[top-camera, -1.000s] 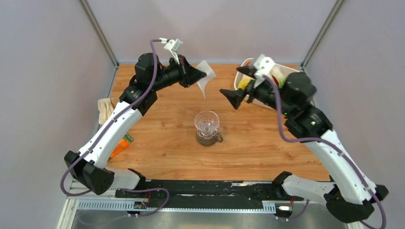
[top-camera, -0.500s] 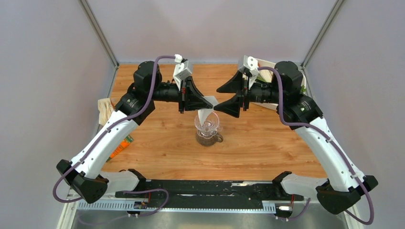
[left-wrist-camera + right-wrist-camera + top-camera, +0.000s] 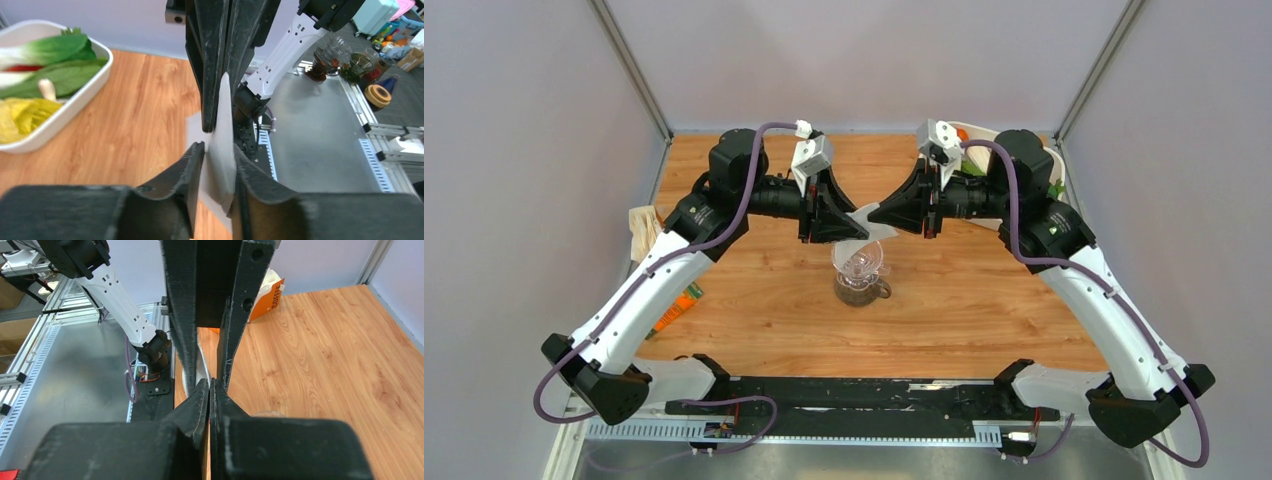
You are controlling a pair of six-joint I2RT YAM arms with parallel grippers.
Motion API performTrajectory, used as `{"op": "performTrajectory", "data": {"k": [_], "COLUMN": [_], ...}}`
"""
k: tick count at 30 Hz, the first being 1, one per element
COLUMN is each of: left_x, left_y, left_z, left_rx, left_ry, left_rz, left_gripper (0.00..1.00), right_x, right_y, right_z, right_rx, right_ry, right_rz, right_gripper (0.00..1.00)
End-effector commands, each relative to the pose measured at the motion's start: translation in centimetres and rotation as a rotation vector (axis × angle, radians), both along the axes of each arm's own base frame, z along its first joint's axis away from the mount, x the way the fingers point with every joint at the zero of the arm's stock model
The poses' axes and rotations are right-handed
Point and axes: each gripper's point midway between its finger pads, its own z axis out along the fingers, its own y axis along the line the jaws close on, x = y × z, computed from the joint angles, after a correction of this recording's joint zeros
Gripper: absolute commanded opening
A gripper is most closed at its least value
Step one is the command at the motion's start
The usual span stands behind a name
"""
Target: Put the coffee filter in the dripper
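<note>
The white coffee filter [image 3: 873, 226] hangs in the air just above the clear dripper [image 3: 858, 262], which sits on a small glass jug [image 3: 860, 291] at mid table. My two grippers meet tip to tip over it. The right gripper [image 3: 875, 216] is shut on the filter's far edge [image 3: 224, 85]. The left gripper [image 3: 218, 162] has its jaws apart around the filter. The sheet leans on one finger [image 3: 243, 175], with a gap to the other. In the right wrist view my own jaws [image 3: 210, 390] are pressed together, and a strip of the filter [image 3: 201, 374] shows beyond them.
A white tray [image 3: 75, 102] of leafy greens stands at the back right, behind the right arm. An orange packet [image 3: 686, 300] and a brown paper bag [image 3: 642, 230] lie by the left edge. Metal rails run along the near edge.
The right gripper came in from the back right and closed on the filter. The left gripper carried the filter across to above the dripper, then parted its jaws.
</note>
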Motion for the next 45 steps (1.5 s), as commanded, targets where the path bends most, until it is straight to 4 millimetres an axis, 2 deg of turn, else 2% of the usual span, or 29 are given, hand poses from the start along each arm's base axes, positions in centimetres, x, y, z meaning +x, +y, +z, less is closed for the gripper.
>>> {"op": "performTrajectory", "data": {"k": [1,3,5,8,10,11,12,13,14,16,17,18,20,23,27,28,31,34,36,39,41,45], "left_x": [-0.4,-0.3,-0.3,-0.6,-1.0,-1.1,-1.3,-1.2,-1.3,-1.5,-1.5,-1.5,-1.5,-1.5,-2.2,-2.5,-3.1,-2.9,-2.8,-2.4,-2.2,-1.1], "left_y": [1.4,2.0,2.4,2.5,2.6,2.6,2.6,2.6,2.7,2.7,2.7,2.7,2.8,2.8,2.9,3.0,3.7,4.8,5.0,4.9,4.6,4.1], "left_z": [0.5,0.1,-0.3,-0.6,-0.4,-0.3,-0.1,0.1,0.1,0.4,0.5,0.6,0.7,0.7,0.8,0.6,0.6,0.7,0.9,1.5,2.0,2.5], "left_rx": [0.007,0.014,0.021,0.017,0.003,-0.005,-0.014,-0.023,-0.028,-0.042,-0.047,-0.051,-0.053,-0.055,-0.061,-0.055,-0.036,-0.037,-0.042,-0.074,-0.096,-0.115], "left_ry": [-0.045,-0.037,-0.04,-0.051,-0.065,-0.069,-0.077,-0.083,-0.086,-0.092,-0.095,-0.101,-0.103,-0.106,-0.11,-0.124,-0.134,-0.081,-0.059,-0.064,-0.013,-0.017], "left_rz": [0.033,0.056,0.068,0.056,0.04,0.038,0.036,0.037,0.039,0.039,0.04,0.044,0.051,0.052,0.014,-0.001,-0.019,-0.021,-0.017,-0.004,0.016,0.071], "left_gripper": [0.45,0.52,0.55,0.49,0.25,0.18,0.07,0.03,0.01,0.0,0.0,0.0,0.0,0.0,0.03,0.05,0.16,0.22,0.33,0.61,0.68,0.69], "right_x": [-0.4,-0.4,-0.5,-1.1,-1.2,-1.2,-1.2,-1.2,-1.2,-1.2,-1.2,-1.3,-1.4,-1.6,-1.4,-1.4,-1.5,-1.4,-1.6,-1.5,-1.4,-1.6], "right_y": [-0.8,-1.0,-1.0,-0.9,-0.9,-0.9,-0.9,-0.9,-0.9,-0.7,-0.6,-0.6,-0.4,-0.1,0.1,0.1,-0.2,-0.6,-0.6,-0.3,-0.2,0.0], "right_z": [2.2,2.2,2.2,2.2,2.1,2.0,1.8,1.7,1.5,1.2,0.9,0.7,0.2,-0.3,-0.6,-0.6,-0.8,-1.3,-1.7,-2.0,-2.0,-1.9], "right_rx": [0.05,0.052,0.055,0.062,0.062,0.061,0.059,0.058,0.055,0.051,0.045,0.043,0.036,0.03,0.024,0.024,0.021,0.01,0.005,-0.001,-0.002,-0.001], "right_ry": [-0.057,-0.035,-0.015,0.007,0.015,0.016,0.02,0.022,0.026,0.041,0.055,0.06,0.08,0.096,0.081,0.075,0.053,0.039,0.046,0.064,0.07,0.071], "right_rz": [-0.029,-0.034,-0.031,0.004,0.016,0.018,0.018,0.018,0.022,0.029,0.036,0.045,0.062,0.092,0.096,0.096,0.091,0.08,0.093,0.11,0.113,0.121], "right_gripper": [0.0,0.0,0.0,0.0,0.0,0.0,0.01,0.06,0.17,0.59,0.69,0.72,0.68,0.53,0.03,0.0,0.0,0.0,0.0,0.0,0.0,0.0]}}
